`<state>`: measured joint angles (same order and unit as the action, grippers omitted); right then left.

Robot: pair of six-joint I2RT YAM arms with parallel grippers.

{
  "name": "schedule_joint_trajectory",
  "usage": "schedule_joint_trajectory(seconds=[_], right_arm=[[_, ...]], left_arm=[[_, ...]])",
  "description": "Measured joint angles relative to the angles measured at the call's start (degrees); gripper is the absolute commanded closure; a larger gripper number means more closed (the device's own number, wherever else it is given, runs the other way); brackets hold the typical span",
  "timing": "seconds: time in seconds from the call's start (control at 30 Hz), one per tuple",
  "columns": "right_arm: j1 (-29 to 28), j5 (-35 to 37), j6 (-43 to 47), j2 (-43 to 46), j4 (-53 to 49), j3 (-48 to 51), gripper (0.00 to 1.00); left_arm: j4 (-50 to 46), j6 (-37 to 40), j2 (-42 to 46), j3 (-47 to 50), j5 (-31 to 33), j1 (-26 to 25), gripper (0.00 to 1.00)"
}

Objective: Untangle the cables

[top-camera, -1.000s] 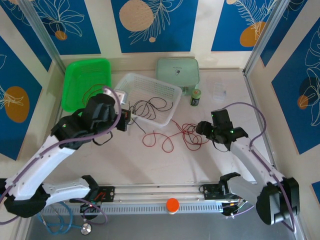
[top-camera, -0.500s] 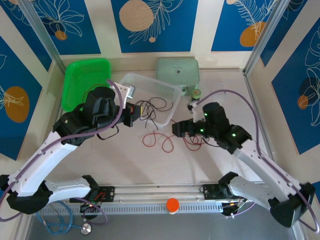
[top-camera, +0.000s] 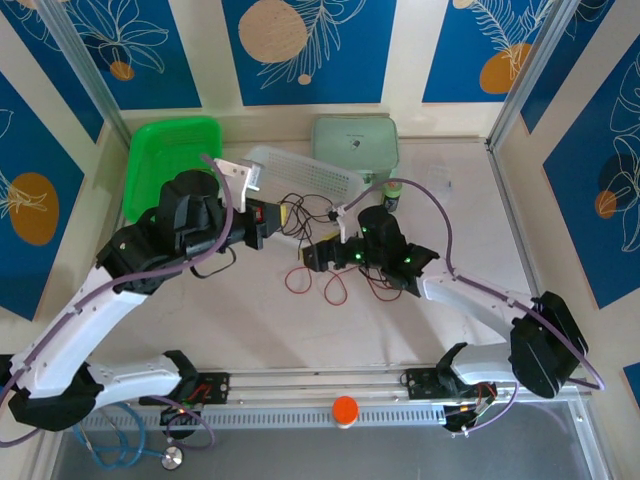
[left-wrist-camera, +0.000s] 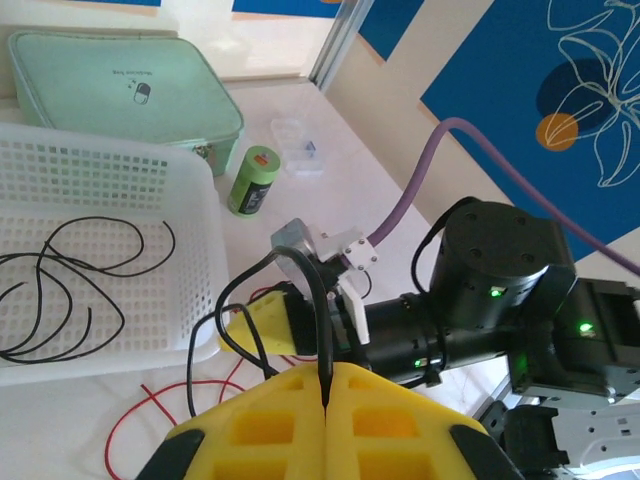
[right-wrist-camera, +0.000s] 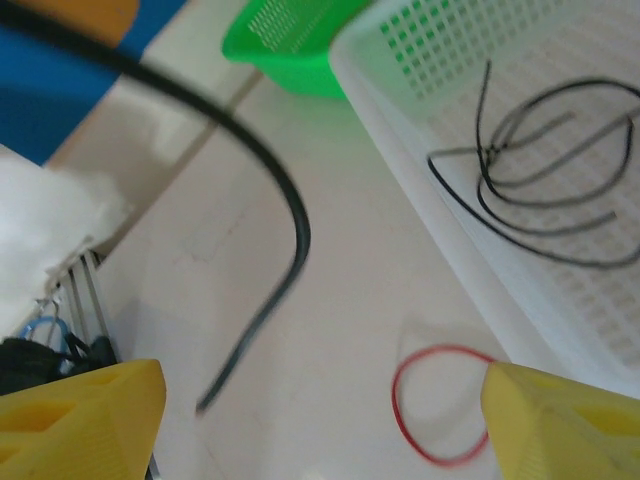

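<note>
Left claw: yellow fingers pressed together, pinching the black cable at the seam. From the pinch the strand runs straight up in the wrist view, arcs over to the left and drops in a loop beside the right claw's yellow finger.

Right claw: fingers spread wide, gripping nothing. A blurred black strand arches down between them, with its loose end low near the left finger.

Pose, top view: the left arm reaches forward from its base and bends right, left claw pointing right at the near edge of the white basket. The right arm's elbow is out to the right. Its forearm runs left, low over the desk, with the right claw pointing left. The claws face each other, near but apart, with the right one slightly nearer the bases.

The rest of the black cable lies in the white basket as loose, flat loops, with the long axis roughly along the basket's length.

Red cable: on the desk just in front of the basket, in open loops spread left-right under and beside the right claw. One loop shows in the right wrist view.

Green basket sits left of the white one. Mint case and green bottle are behind, to the right.
</note>
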<state>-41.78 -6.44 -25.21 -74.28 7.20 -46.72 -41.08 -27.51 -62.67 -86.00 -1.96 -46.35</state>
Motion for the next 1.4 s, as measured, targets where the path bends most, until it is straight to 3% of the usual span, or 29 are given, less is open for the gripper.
schedule_joint_trajectory(seconds=[0.13, 0.33, 0.6, 0.77, 0.9, 1.0, 1.17, 1.23, 1.4], right_arm=[[-0.61, 0.46, -2.36, -2.82, 5.86, 0.00, 0.32], [-0.76, 2.49, -5.18, -4.22, 8.15, 0.00, 1.00], [-1.40, 13.03, -3.67, 8.61, -3.96, -0.87, 1.00], [-1.90, 17.94, 0.87, 17.68, -14.43, -8.04, 1.00], [-2.99, 18.73, 4.48, 19.93, -22.10, -14.88, 1.00], [-4.15, 19.19, 7.61, 19.41, -29.38, -21.92, 1.00], [-4.68, 19.32, 12.48, 15.39, -41.42, -39.21, 1.00], [-4.74, 19.28, 13.79, 13.49, -44.83, -46.03, 1.00], [-4.96, 19.26, 16.17, 10.60, -50.73, -57.05, 1.00]], left_arm=[[0.07, -0.66, 0.87, 0.00, 0.02, 0.00, 1.00], [0.15, -0.70, 1.88, 0.00, 0.44, 0.00, 1.00], [-0.46, -0.94, 4.74, 2.97, 7.82, 0.00, 1.00], [-1.33, -2.91, 4.79, 8.63, 13.70, 0.00, 1.00], [-1.31, -4.85, 2.27, 12.31, 14.95, 0.00, 0.99], [-0.33, -6.03, -0.46, 14.67, 14.49, 0.00, 0.84], [4.11, -7.15, -3.19, 19.10, 12.28, 0.00, 0.39], [5.88, -7.06, -2.75, 20.76, 11.82, 0.00, 0.26], [13.07, -3.26, 2.97, 27.41, 10.51, 0.00, 0.00]])
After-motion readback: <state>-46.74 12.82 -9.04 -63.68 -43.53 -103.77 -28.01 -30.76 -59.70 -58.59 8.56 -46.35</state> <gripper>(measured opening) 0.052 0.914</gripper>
